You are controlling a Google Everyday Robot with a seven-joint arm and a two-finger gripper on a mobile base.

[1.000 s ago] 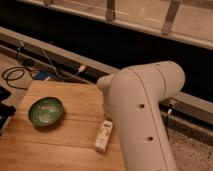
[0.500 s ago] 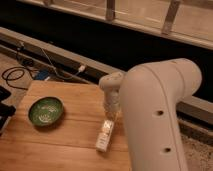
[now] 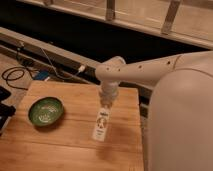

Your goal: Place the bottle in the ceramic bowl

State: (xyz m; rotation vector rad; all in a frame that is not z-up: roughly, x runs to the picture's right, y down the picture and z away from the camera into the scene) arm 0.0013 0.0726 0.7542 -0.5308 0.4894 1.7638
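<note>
Arm has swung out from the right foreground since a second ago and now reaches across mid-frame. Gripper has risen holding the cap end of the bottle, and its fingers are pinched shut on it. Bottle sits lower centre of the frame, cap uppermost, tilted. It looks higher than before, with a faint shadow beneath on the wooden table; just lifted. Ceramic bowl unmoved at centre left, empty, well apart from the bottle. Judgement: grasp made; carry leftward to the bowl and release remain.
</note>
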